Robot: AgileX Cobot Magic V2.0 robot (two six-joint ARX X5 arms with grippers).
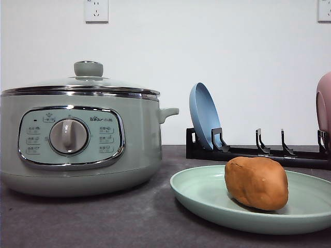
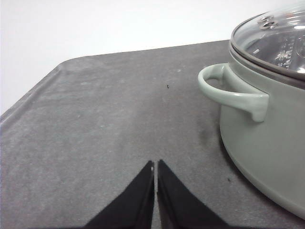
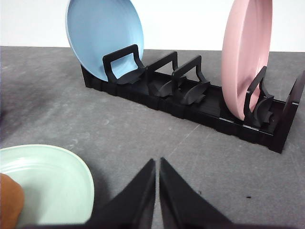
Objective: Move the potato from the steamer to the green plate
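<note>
The orange-brown potato lies on the pale green plate at the front right of the table; the plate and an edge of the potato also show in the right wrist view. The sage-green steamer stands at the left with its glass lid on. My left gripper is shut and empty over bare table beside the steamer's side handle. My right gripper is shut and empty, just beside the plate's rim.
A black dish rack stands behind the plate, holding an upright blue plate and an upright pink plate. The dark grey table ends in a rounded edge near the white wall.
</note>
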